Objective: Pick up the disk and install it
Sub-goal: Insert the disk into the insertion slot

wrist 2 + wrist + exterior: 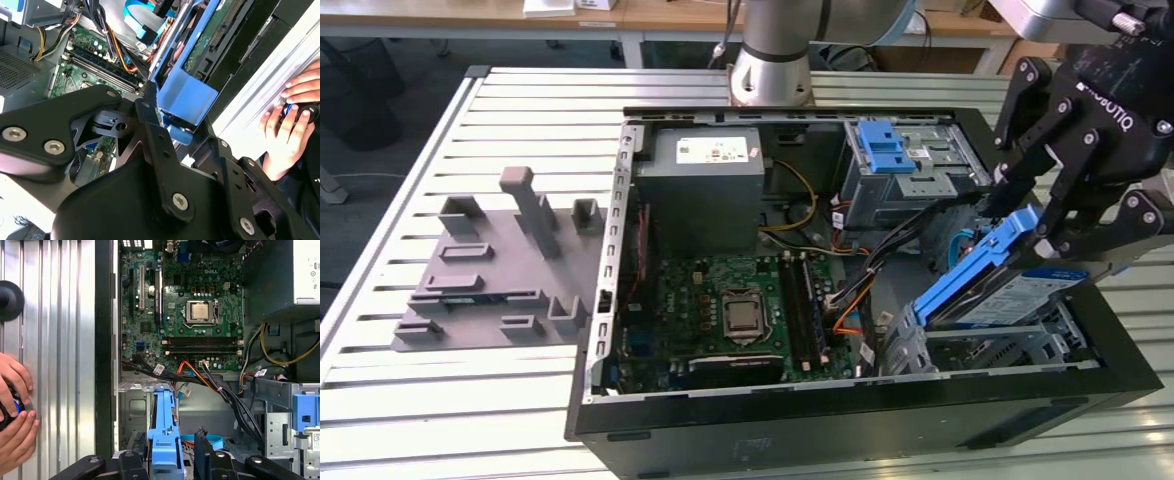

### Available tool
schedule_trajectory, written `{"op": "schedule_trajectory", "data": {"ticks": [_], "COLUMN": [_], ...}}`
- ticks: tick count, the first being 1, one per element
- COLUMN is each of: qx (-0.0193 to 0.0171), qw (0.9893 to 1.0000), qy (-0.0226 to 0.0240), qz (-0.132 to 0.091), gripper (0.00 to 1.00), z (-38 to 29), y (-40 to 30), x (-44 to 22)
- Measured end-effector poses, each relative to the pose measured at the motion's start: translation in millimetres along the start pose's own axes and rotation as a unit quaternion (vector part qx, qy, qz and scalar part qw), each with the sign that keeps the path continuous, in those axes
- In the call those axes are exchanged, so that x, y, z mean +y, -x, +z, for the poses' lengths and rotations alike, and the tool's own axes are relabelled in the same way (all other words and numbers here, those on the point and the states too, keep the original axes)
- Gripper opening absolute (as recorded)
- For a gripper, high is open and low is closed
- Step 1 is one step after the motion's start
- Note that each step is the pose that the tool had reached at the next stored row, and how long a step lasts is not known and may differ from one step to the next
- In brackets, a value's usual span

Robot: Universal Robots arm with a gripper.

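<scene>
The disk [1007, 295] is a silver drive in blue carrier rails. It sits tilted, one end raised, over the metal drive bay [1014, 350] at the open computer case's near corner on the exterior view's right. My black gripper [1037, 232] is part open around the raised end of its blue rail. In the second wrist view the blue carrier [187, 92] sits between the black fingers of my gripper [177, 127]. The first wrist view looks along the blue rail [164, 430], between my gripper's fingers, toward the case floor.
Inside the case [854, 420] are the green motherboard [734, 300], the grey power supply [700, 190], a drive cage with a blue bracket [887, 150] and loose cables [220, 390]. A grey fixture [494, 270] lies on the slatted table. A person's hands [12, 410] rest beside the case.
</scene>
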State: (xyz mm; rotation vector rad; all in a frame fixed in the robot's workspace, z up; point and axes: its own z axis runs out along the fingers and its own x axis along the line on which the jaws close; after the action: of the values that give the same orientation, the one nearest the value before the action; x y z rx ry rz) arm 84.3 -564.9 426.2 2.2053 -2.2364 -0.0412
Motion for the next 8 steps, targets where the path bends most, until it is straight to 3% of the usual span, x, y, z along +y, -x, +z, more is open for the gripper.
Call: {"op": "schedule_trajectory", "data": {"ticks": [2,5,8], "qx": [-0.0002,-0.0026,-0.0034], "qw": [1.0,1.0,1.0], "qy": [0.0007,0.0008,0.0002], "qz": [0.0,0.0,0.0], "gripper": [0.49,0.37,0.37], "z": [0.7,0.9,1.2], "y": [0.0,-0.1,-0.3], "x": [-0.1,0.1,4.5]}}
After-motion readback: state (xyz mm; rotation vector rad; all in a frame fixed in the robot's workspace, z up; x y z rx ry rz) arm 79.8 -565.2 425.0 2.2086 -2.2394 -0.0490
